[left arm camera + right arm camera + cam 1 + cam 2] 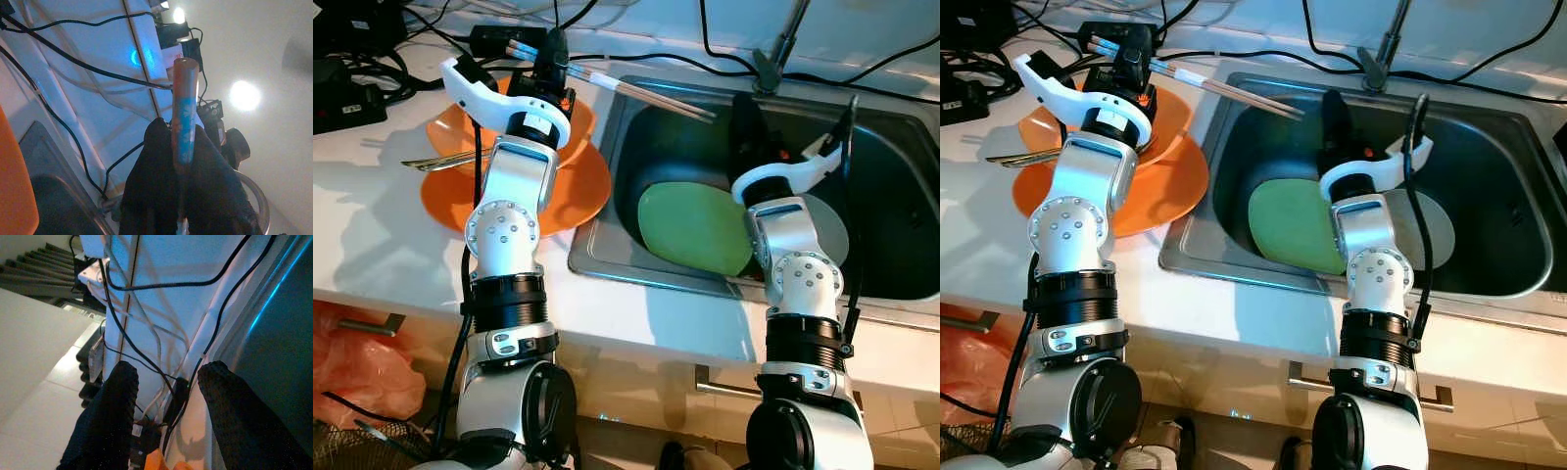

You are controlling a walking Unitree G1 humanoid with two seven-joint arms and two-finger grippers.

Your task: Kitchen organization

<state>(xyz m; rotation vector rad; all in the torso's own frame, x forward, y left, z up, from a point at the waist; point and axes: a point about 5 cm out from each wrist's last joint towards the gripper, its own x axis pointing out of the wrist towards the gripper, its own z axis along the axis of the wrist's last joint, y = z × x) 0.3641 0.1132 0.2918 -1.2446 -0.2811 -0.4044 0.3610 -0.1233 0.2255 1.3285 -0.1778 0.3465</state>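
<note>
A pair of chopsticks sticks out level over the back left corner of the sink, with my left gripper shut on it above the stacked orange plates. In the left wrist view the black fingers pinch a chopstick with an orange and blue end. A green plate leans inside the sink next to a grey plate. My right gripper is above the sink behind the green plate. Its fingers are open with nothing between them.
Metal cutlery lies across the orange plates on the white counter. A faucet rises behind the sink. Black cables and power adapters crowd the counter's back left.
</note>
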